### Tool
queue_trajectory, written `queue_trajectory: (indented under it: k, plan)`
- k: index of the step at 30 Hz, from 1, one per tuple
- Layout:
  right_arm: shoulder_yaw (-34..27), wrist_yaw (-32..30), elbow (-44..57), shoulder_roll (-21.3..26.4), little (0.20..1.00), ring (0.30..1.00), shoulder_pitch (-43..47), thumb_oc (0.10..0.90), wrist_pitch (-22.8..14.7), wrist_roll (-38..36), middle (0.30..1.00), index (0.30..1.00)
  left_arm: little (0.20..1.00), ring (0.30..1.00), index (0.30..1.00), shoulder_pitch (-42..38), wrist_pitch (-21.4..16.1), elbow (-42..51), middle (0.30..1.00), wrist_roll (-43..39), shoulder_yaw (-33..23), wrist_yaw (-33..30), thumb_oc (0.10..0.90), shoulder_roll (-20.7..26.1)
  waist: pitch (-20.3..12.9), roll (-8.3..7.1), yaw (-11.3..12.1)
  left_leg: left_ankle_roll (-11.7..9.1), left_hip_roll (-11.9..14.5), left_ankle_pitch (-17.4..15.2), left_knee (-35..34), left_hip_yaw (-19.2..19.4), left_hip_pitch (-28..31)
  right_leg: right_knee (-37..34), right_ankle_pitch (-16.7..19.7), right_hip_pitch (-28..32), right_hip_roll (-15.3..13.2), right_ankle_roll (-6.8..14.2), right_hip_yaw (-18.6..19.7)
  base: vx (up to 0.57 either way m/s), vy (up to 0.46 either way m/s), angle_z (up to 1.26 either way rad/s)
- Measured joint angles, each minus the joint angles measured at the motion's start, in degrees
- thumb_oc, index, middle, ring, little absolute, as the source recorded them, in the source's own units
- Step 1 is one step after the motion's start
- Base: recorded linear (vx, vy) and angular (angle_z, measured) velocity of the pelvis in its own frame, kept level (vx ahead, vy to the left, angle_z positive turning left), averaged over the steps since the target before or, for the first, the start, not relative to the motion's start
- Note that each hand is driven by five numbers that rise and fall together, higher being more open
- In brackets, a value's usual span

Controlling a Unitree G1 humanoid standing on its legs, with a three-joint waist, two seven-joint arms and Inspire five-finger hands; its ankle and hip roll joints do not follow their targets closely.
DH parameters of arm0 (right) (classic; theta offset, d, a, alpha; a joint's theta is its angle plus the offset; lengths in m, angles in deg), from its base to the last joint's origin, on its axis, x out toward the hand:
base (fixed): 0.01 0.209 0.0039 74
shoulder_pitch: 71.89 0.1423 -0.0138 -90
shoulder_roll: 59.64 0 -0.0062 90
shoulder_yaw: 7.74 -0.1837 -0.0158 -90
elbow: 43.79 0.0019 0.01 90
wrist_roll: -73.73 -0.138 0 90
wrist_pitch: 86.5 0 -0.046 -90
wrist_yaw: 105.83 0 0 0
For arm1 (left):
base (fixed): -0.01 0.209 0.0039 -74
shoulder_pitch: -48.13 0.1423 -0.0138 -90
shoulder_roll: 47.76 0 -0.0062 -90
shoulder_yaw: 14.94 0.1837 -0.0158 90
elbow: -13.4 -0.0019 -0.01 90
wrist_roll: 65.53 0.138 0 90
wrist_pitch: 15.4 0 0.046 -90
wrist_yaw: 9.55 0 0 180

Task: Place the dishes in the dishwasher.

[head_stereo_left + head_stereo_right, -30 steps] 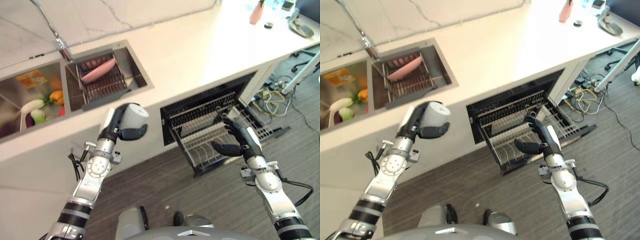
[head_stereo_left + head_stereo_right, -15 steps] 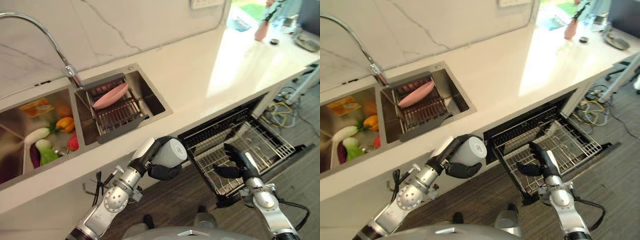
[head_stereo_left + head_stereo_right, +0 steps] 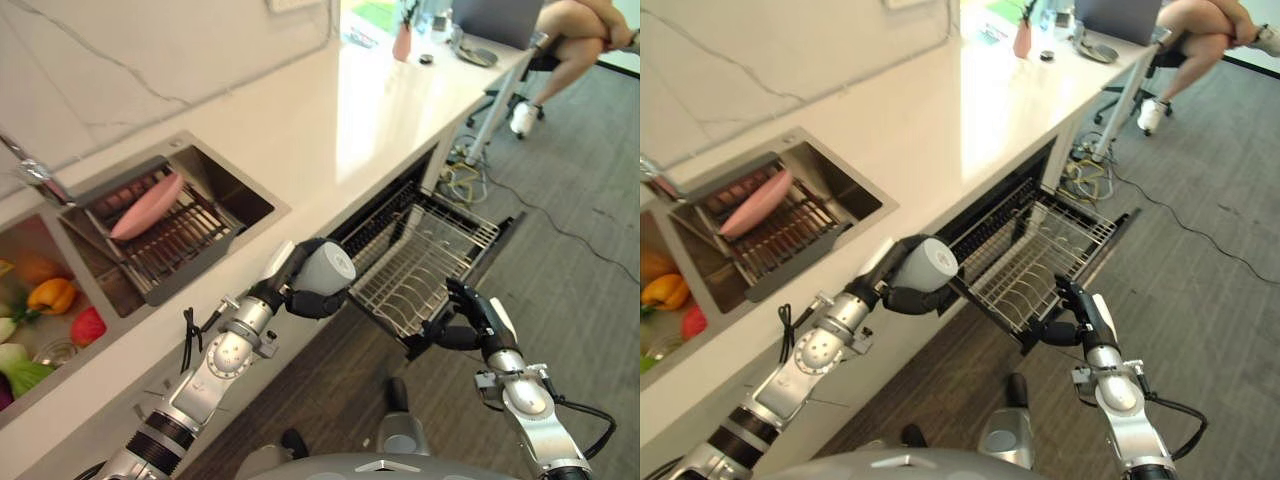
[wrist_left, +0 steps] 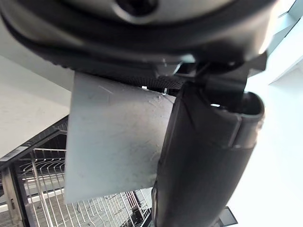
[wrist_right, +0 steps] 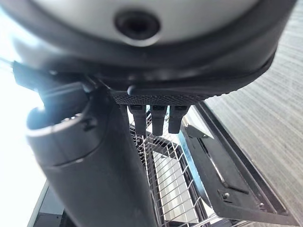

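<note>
Grey cup (image 3: 325, 270) in left robot hand (image 3: 290, 290), beside pulled-out dishwasher rack (image 3: 420, 265)

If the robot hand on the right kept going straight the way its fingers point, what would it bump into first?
Most likely the pulled-out wire dishwasher rack. The right robot hand, open, sits just off the rack's front corner, and its wrist view looks along its fingers straight onto the wire grid. Whether it already touches the rim is unclear.

Vegetables (image 3: 50, 296) (peppers, perhaps) fill the sink (image 3: 20, 245); a seated person (image 3: 580, 30) beyond.
</note>
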Motion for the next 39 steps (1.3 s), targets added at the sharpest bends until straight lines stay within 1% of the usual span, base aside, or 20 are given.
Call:
queue_trajectory:
  k: [1,2,3,5,6,8,9,10,11,12,13,18,20,21,22,23,27,33,36,39]
  plan:
    - [-0.11,-0.49,1.3,-0.2,0.9,0.9,-0.52,0.8,-0.15,0.0,0.9,0.9,0.3,0.3,0.3,-0.92,-0.06,-0.06,0.3,-0.23,-0.07,0.05,0.4,0.65,-0.01,-0.58,-0.42,-0.12,0.02,0.03,0.34,-0.02,-0.6,-0.23,1.46,0.99,0.44,-1.97,0.84,-0.2,0.0,0.03]
    - [-0.61,-0.9,2.11,-0.15,0.9,0.9,-0.42,0.8,-0.18,-0.1,0.9,0.9,0.3,0.3,0.3,-1.63,0.04,-0.11,0.3,-0.84,-0.06,-0.09,0.4,0.26,0.28,-0.35,-0.71,0.01,0.18,0.71,0.23,0.21,-0.62,-0.89,-0.18,0.34,0.94,-1.01,0.1,-0.21,-0.035,-0.06]
    - [-0.99,-1.42,3.14,0.24,0.9,0.9,0.02,0.8,-0.19,-0.18,0.9,0.9,0.3,0.3,0.3,-2.38,-0.01,-0.1,0.3,-1.01,-0.1,-0.43,0.4,-0.06,0.68,0.96,-0.29,-0.51,1.46,2.49,-0.95,0.82,-0.92,-2.54,-2.11,0.65,1.42,0.34,-0.44,-0.18,-0.053,-0.42]
    - [-1.09,-1.41,4.31,1.64,0.9,0.9,1.85,0.8,-0.25,-0.6,0.9,0.9,0.3,0.3,0.3,-4.25,0.27,-0.79,0.3,-1.41,-0.89,-0.5,0.4,-2.26,2.25,4.62,1.52,-2.01,4.98,6.6,-5.14,3.8,-0.13,12.08,-4.91,-1.94,2.13,-2.61,1.19,-0.13,-0.093,-0.38]
    - [-1.03,-1.06,5.53,1.83,0.9,0.9,1.53,0.8,-0.26,-0.6,0.9,0.9,0.3,0.3,0.3,-4.97,0.57,-0.97,0.3,-1.94,-1.31,-0.56,0.4,-2.62,2.28,4.73,2.67,-2.54,5.66,7.83,-7.24,4.53,1.36,18.79,-6.48,-0.23,0.44,-1.64,2.09,-0.04,-0.142,-0.2]
    - [-0.95,-0.59,8.15,1.62,0.9,0.9,0.54,0.8,-1.26,-0.6,0.9,0.9,0.3,0.3,0.3,-5.1,0.65,-0.94,0.3,-2.98,-2.16,-1.79,0.4,-1.4,1.47,3.22,5.59,-4.39,6.05,9.03,-9.44,5.18,4.1,17.92,-7.05,7.55,-3.39,-0.29,1.89,-0.01,-0.212,-0.45]
    - [-0.95,-0.41,9.14,0.71,0.9,0.9,0.85,0.8,-1.68,-0.6,0.9,0.9,0.3,0.3,0.3,-4.88,0.66,-0.66,0.3,-3.26,-3.02,-2.61,0.4,-0.12,0.37,1.67,7.28,-4.97,5.58,8.9,-10.43,4.92,4.35,10.33,-3.78,11.09,-4.78,-0.32,1.58,-0.01,-0.131,-0.43]
    - [-0.95,-0.41,9.14,0.71,0.9,0.9,0.85,0.8,-1.68,-0.6,0.9,0.9,0.3,0.3,0.3,-4.88,0.66,-0.66,0.3,-3.26,-3.02,-2.61,0.4,-0.12,0.37,1.67,7.28,-4.97,5.58,8.9,-10.43,4.92,4.35,10.33,-3.78,11.09,-4.78,-0.32,1.58,0.0,-0.129,-0.43]
    - [-0.94,-0.16,9.5,-0.78,0.9,0.9,2.03,0.8,-2.27,-0.7,0.9,0.9,0.3,0.3,0.3,-4.89,0.73,-0.78,0.3,-3.34,-4.79,-2.81,0.4,1.47,0.1,0.0,7.75,-6.73,5.09,10.31,-11.52,5.61,4.83,4.17,-2.76,14.15,-4.47,1.75,0.32,0.0,-0.131,-0.5]
    - [-0.87,0.04,9.53,-1.03,0.9,0.9,3.92,0.8,-2.45,-0.88,0.9,0.9,0.3,0.3,0.3,-4.11,1.08,-0.94,0.3,-3.59,-6.93,-3.29,0.4,1.33,-0.04,-0.02,8.54,-8.04,5.83,11.21,-12.87,5.39,5.31,0.16,-3.5,15.5,-3.01,1.74,-1.28,0.0,-0.21,-0.65]
    - [-1.29,0.0,9.56,-0.67,0.9,0.9,5.1,0.8,-2.49,-1.85,0.9,0.9,0.3,0.3,0.3,-3.48,1.42,-1.43,0.3,-3.78,-7.86,-3.45,0.4,0.52,-0.44,0.57,7.97,-9.73,6.5,12.41,-14.2,3.04,5.69,-1.48,-4.98,16.05,-1.84,1.73,-2.94,-0.01,-0.12,-0.58]
    - [-3.14,-0.58,10.31,0.36,0.9,0.9,4.35,0.8,-2.51,-7.83,0.9,0.9,0.3,0.3,0.3,-2.16,1.42,-2.05,0.3,-5.49,-5.63,-3.25,0.4,-5.54,-1.48,2.2,5.02,-8.32,6.86,15.12,-15.72,2.06,7.22,-1.59,-5.34,17.75,-0.9,1.61,-4.76,-0.03,-0.139,0.01]
    - [-1.61,-0.23,11.23,-0.11,0.9,0.9,4.23,0.8,-2.55,-12.05,0.9,0.9,0.3,0.3,0.3,-2.27,1.44,-2.67,0.3,-6.87,-4.44,-3.3,0.4,-7.34,-2.11,4.11,4.07,-8.0,9.44,15.3,-15.8,-0.07,7.26,3.93,-9.54,13.13,0.2,0.95,-3.83,-0.02,-0.118,0.03]
    - [2.24,1.58,13.48,-1.47,0.9,0.9,4.15,0.8,-3.08,-15.34,0.9,0.9,0.3,0.3,0.3,-3.17,1.57,-3.46,0.3,-8.69,-4.71,-3.66,0.4,-6.59,-3.1,2.06,4.02,-8.76,8.57,15.78,-15.81,-0.54,6.89,-5.93,-5.13,13.31,2.68,-1.7,-2.6,-0.01,-0.081,-0.03]
    - [2.24,1.58,13.48,-1.47,0.9,0.9,4.15,0.8,-3.08,-15.34,0.9,0.9,0.3,0.3,0.3,-3.17,1.57,-3.46,0.3,-8.69,-4.71,-3.66,0.4,-6.59,-3.1,2.06,4.02,-8.76,8.57,15.78,-15.81,-0.54,6.89,-5.93,-5.13,13.31,2.68,-1.7,-2.6,-0.03,-0.134,0.39]
    - [4.03,2.77,14.09,-2.84,0.9,0.9,3.57,0.8,-3.59,-18.25,0.9,0.9,0.3,0.3,0.3,-3.59,1.9,-5.26,0.3,-10.18,-3.59,-3.78,0.4,-9.17,-4.03,3.46,3.37,-9.28,9.79,16.5,-15.85,-1.22,6.38,-5.53,-5.81,14.34,4.17,-2.42,-4.67,-0.02,-0.12,0.41]
    - [6.07,4.21,14.11,-3.24,0.9,0.9,3.89,0.8,-3.95,-26.59,0.9,0.9,0.3,0.3,0.3,-3.67,1.85,-5.66,0.3,-12.2,-1.51,-4.92,0.4,-11.77,-4.77,4.91,3.55,-10.77,10.14,17.42,-15.85,-1.31,5.84,-5.52,-6.0,14.4,4.56,-2.6,-5.37,-0.01,-0.076,0.19]
    - [9.49,3.65,15.31,-4.02,0.9,0.9,4.02,0.8,-4.78,-34.58,0.9,0.9,0.3,0.3,0.3,-6.17,1.86,-7.99,0.3,-12.5,0.5,-7.88,0.4,-11.84,-4.94,4.52,2.57,-11.19,10.12,17.23,-15.86,-1.31,5.82,-5.52,-5.67,14.35,4.5,-2.43,-5.4,-0.02,-0.044,0.01]
    - [12.19,3.55,15.86,-4.03,0.9,0.9,4.73,0.8,-4.83,-37.3,0.9,0.9,0.3,0.3,0.3,-7.63,1.79,-8.36,0.3,-12.35,1.8,-9.12,0.4,-12.67,-5.02,4.62,2.35,-12.69,10.17,16.12,-15.86,-1.22,5.91,-5.52,-5.33,14.29,4.44,-2.12,-5.34,0.0,0.0,0.0]
    - [15.07,3.06,15.98,-4.24,0.9,0.9,4.92,0.8,-4.86,-39.1,0.9,0.9,0.3,0.3,0.3,-7.91,1.76,-8.46,0.3,-11.7,3.53,-10.61,0.4,-12.43,-5.57,3.74,2.47,-13.06,9.83,15.83,-15.86,-1.09,5.94,-5.52,-5.09,14.16,4.04,-1.91,-5.01,0.0,-0.006,-0.01]
